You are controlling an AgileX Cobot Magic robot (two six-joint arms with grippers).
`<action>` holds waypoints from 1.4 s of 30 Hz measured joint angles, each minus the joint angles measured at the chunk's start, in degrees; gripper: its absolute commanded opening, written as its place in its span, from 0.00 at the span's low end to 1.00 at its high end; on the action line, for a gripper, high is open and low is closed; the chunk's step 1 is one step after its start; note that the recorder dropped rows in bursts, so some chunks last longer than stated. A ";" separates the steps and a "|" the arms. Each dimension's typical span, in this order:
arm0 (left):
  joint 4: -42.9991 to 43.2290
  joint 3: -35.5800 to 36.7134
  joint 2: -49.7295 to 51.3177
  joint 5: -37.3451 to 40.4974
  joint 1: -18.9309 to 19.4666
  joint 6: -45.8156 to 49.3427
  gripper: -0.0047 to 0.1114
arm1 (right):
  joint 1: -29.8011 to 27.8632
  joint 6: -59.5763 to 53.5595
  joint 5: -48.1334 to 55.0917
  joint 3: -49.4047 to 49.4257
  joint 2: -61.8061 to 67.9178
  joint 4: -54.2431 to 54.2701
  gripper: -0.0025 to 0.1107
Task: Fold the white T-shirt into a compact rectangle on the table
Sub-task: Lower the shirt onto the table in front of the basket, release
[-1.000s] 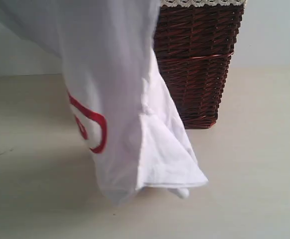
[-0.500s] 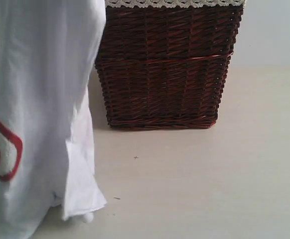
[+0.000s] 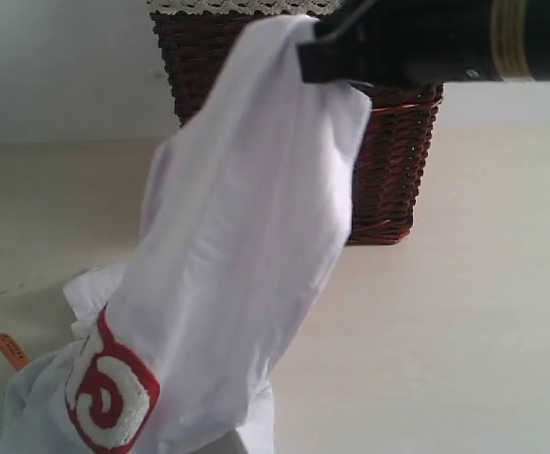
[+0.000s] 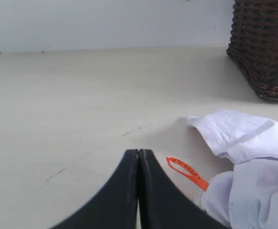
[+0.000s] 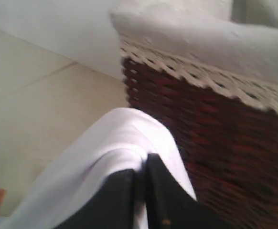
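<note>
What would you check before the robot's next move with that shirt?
1. The right gripper grips the shirt: ok, shut on a fold.
2. The left gripper is free: ok, shut and empty.
3. The shirt lies flat: not ok, it hangs from the right gripper, lower end bunched on the table.
4. The shirt is clear of the basket: cannot tell, it hangs in front of it.
5. Bare table to lay it on: ok, beside the shirt.

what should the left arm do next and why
Probably open the left gripper and ease it toward the cloth beside the orange tag: its jaws are shut and empty, while the right gripper alone holds the white T-shirt dangling bunched onto the table.
</note>
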 measured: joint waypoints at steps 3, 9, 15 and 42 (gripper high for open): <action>0.00 0.00 0.00 0.00 0.00 0.00 0.04 | -2.59 -1.93 6.62 6.02 -2.87 0.00 0.02; 0.00 0.00 0.00 0.00 0.00 0.00 0.04 | -4.11 -7.20 24.32 16.85 -5.37 0.48 0.18; 0.00 0.00 0.00 0.00 0.00 0.00 0.04 | -4.24 -23.52 33.57 19.78 -4.61 14.44 0.55; 0.00 0.00 0.00 0.00 0.00 0.00 0.04 | -3.76 -111.75 63.36 0.84 -3.19 112.61 0.52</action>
